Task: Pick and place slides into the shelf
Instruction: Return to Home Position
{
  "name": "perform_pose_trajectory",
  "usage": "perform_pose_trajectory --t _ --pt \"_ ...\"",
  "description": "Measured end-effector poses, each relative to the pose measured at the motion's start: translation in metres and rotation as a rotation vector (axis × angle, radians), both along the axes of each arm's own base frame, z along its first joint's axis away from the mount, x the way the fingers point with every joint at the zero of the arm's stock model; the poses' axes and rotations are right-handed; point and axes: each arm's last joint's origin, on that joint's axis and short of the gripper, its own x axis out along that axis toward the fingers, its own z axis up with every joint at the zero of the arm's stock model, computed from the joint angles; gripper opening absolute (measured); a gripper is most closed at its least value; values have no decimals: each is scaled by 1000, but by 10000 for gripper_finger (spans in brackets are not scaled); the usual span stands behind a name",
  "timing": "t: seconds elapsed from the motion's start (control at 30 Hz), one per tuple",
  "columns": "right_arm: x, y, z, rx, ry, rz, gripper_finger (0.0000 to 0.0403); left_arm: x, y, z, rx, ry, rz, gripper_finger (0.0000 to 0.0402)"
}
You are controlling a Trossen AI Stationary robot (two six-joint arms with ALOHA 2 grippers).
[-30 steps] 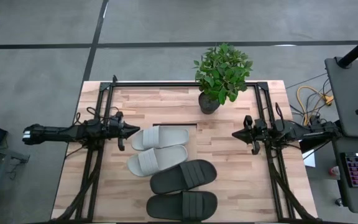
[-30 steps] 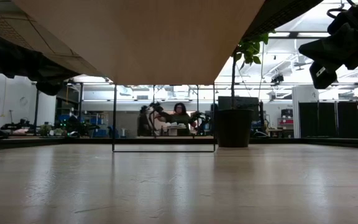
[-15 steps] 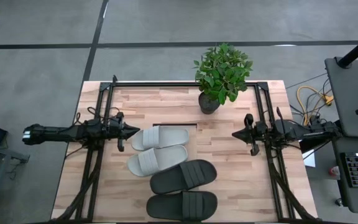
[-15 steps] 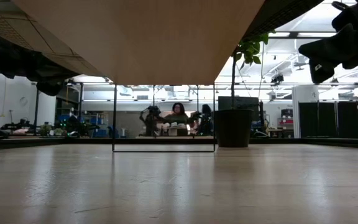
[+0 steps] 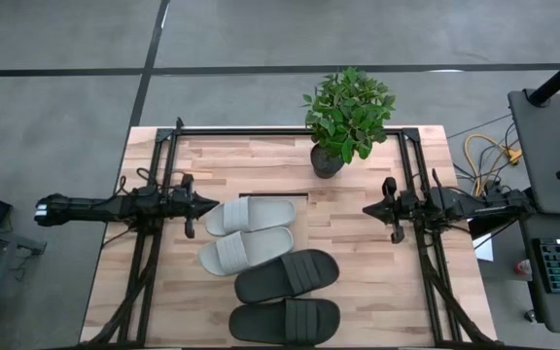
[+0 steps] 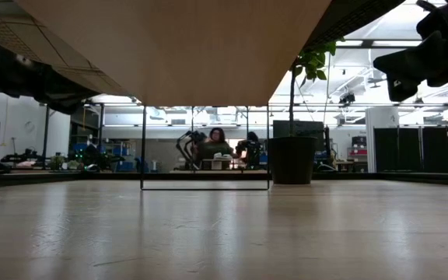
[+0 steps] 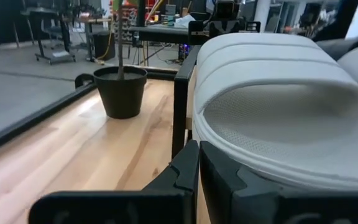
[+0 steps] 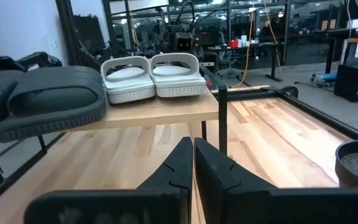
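All four slides are seen lying on the shelf, which stands on the middle of the tabletop. The grey slides are set side by side at the end nearer the plant, and the black slides beside them at the other end. No slide is left on the tabletop, so placing is judged finished and only the return of the arms is in hand.

The left end effector is held just beside the outer grey slide, with its fingers pressed together and nothing between them. The right end effector is held well apart from the shelf on the opposite side, its fingers likewise together and empty.

For the return to be done well, the left arm should be drawn straight back, away from the shelf, before any swing or lift is begun. The grey slide fills much of the left wrist view, so a sideways sweep could nudge it out of line. The right arm is given more room, yet a retreat clear of the shelf's black end bar is advised.
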Motion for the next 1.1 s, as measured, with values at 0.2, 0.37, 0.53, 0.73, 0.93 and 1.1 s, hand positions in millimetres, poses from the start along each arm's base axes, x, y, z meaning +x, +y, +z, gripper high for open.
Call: perform_pose_trajectory --t 0.2,0.37,0.53,0.73,0.93,1.1 --pt "0 0 0 -7 -1 -3 8 0 0 0 40 2 -6 0" --pt "0 0 0 -6 -1 -3 8 0 0 0 40 4 -6 0" --pt "0 0 0 -6 -2 -3 8 0 0 0 40 3 -5 0" --pt "0 0 0 -6 -2 -3 8 0 0 0 41 2 -5 0" --pt "0 0 0 -6 -1 -3 8 0 0 0 41 1 -5 0" --pt "0 0 0 -6 -1 -3 8 0 0 0 41 0 -5 0"
